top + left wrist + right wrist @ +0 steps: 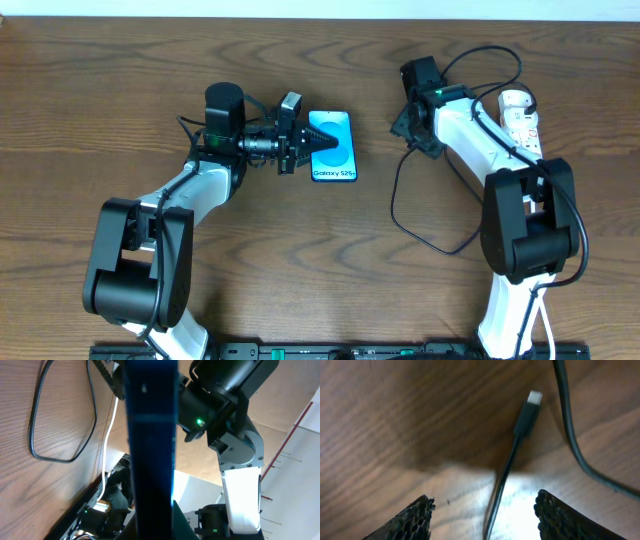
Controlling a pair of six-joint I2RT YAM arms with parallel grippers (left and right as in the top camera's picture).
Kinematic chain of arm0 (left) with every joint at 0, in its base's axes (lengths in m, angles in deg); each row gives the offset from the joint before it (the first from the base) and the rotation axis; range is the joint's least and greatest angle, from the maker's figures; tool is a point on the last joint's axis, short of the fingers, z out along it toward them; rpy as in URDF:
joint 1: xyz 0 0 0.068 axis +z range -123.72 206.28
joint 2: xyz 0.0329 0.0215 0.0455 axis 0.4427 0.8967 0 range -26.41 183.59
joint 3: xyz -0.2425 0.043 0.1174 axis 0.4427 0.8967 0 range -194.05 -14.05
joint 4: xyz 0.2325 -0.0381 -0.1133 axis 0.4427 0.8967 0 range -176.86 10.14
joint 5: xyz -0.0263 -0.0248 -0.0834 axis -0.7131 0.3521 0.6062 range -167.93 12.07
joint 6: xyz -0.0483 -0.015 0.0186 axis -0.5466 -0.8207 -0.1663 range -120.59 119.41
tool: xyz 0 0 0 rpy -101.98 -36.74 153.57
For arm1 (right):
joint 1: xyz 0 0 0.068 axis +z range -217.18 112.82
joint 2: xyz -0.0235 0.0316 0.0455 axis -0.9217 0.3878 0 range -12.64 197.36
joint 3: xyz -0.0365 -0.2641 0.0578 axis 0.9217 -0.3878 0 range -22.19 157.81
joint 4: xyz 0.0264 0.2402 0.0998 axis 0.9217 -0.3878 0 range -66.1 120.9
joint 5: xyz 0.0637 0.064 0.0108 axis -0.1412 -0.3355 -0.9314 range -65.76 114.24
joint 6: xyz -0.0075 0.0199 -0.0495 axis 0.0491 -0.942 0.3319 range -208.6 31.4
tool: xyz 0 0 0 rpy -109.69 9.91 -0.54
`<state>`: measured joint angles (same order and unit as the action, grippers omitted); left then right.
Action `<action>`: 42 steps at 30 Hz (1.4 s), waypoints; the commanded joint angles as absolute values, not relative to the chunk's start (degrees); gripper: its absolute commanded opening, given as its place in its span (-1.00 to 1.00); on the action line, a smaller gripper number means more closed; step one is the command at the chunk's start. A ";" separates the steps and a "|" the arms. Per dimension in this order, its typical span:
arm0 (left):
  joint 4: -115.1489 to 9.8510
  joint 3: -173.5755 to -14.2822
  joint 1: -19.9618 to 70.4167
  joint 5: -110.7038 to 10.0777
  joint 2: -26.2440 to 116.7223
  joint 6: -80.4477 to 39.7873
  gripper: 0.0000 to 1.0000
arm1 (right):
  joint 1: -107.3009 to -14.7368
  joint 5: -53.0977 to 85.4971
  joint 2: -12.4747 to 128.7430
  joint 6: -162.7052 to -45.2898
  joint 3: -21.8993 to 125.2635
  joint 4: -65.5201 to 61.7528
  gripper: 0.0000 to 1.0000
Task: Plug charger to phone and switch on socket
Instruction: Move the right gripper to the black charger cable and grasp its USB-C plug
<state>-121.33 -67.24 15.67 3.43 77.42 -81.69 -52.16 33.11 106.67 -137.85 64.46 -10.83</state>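
Left gripper [308,147] jaws pinch the phone [338,150] mid-frame, seemingly steadying its port. Right gripper [485,510] jaws hang spread over the charger [522,417] plug, probably to grab it.

Pretty sure this is a robotics lab bench. Bare wood-grain counter [100,100], left arm [135,260] and right arm [525,220] mounted at the near edge, a black electronics rail [300,351] with tiny green lights there, and a plain pale wall [300,485] behind.

1 dark brown wood-grain table [300,290] fills the overhead view. A pale strip [300,4] runs beyond the table's far edge. A white wall [300,490] stands beside the table.
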 commanded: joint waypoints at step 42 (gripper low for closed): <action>-121.77 -68.40 15.80 5.66 76.55 -80.71 -0.85 | -43.15 34.46 113.71 -130.77 63.80 -17.11 -0.42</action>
<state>-121.33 -67.24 15.67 3.65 77.42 -81.56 -43.68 31.88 110.62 -127.08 65.77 -16.06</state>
